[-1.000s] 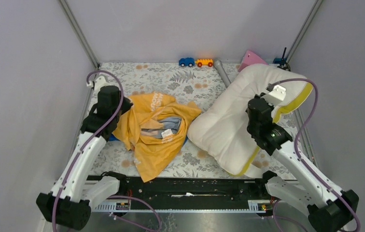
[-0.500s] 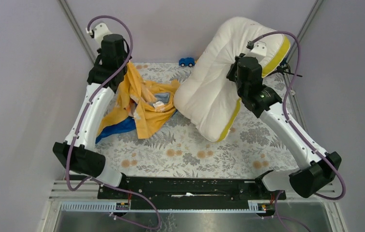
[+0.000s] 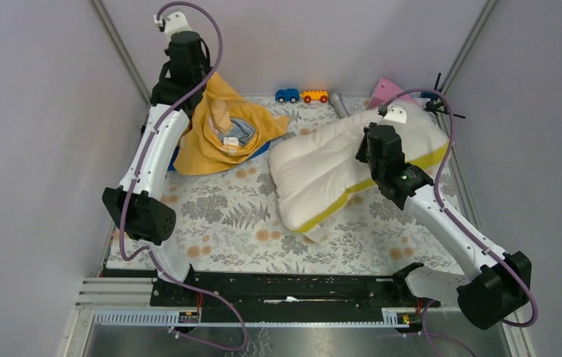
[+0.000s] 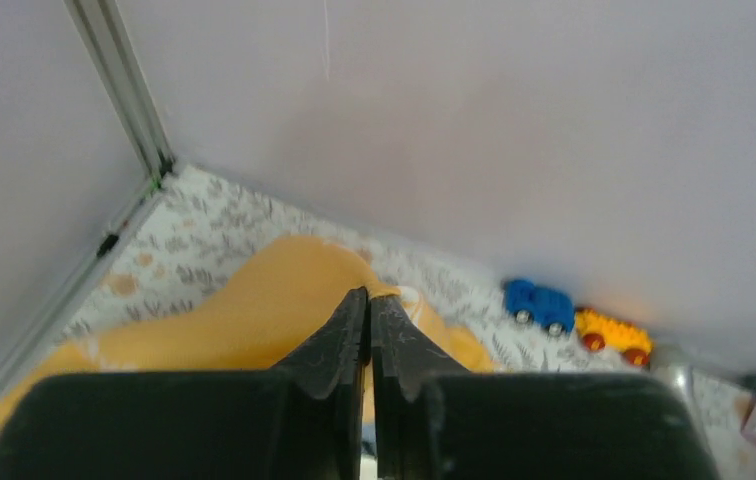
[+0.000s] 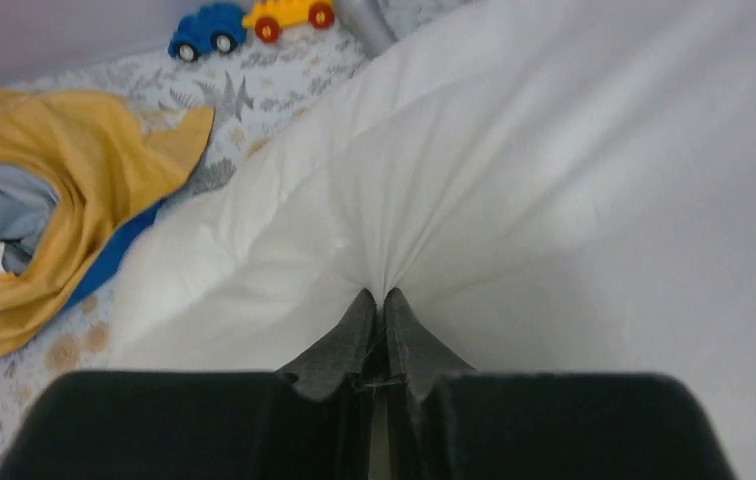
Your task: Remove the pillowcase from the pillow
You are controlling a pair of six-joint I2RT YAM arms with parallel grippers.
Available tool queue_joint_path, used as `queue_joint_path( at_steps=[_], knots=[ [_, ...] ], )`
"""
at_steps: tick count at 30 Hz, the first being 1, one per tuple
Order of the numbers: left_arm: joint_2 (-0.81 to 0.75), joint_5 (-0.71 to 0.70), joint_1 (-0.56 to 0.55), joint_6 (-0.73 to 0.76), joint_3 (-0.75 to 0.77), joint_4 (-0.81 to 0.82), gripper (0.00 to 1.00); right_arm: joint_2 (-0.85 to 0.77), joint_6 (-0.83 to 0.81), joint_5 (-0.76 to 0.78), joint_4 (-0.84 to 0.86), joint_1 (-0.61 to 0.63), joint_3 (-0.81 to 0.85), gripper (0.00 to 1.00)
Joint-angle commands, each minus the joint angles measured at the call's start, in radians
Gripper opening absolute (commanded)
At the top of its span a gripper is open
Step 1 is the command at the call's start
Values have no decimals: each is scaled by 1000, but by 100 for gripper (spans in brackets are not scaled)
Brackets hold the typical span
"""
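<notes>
Left pincer (image 4: 367,297): closed on a fold of the orange-yellow fabric pillowcase (image 3: 222,141), raised at the back-left corner.
Pillowcase: hanging from that pincer, lower part heaped on the floral-matted desk (image 3: 248,223).
Right pincer (image 5: 376,297): pinching the cloth of the white quilted puffy pillow (image 3: 315,171).
Pillow: uncovered on the desk, just right of the pillowcase.
</notes>
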Motion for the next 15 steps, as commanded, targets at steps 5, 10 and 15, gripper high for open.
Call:
queue_joint_path(
  at_steps=[5,10,15],
  knots=[
    [-126,49,2,-33,-291,43,85,23,133,-238,114,3,-66,34],
    [-253,200,2,-70,-524,72,99,69,121,-417,128,3,-44,85],
    [-401,334,0,-80,-752,165,99,14,62,-327,133,3,-81,100]
  ],
)
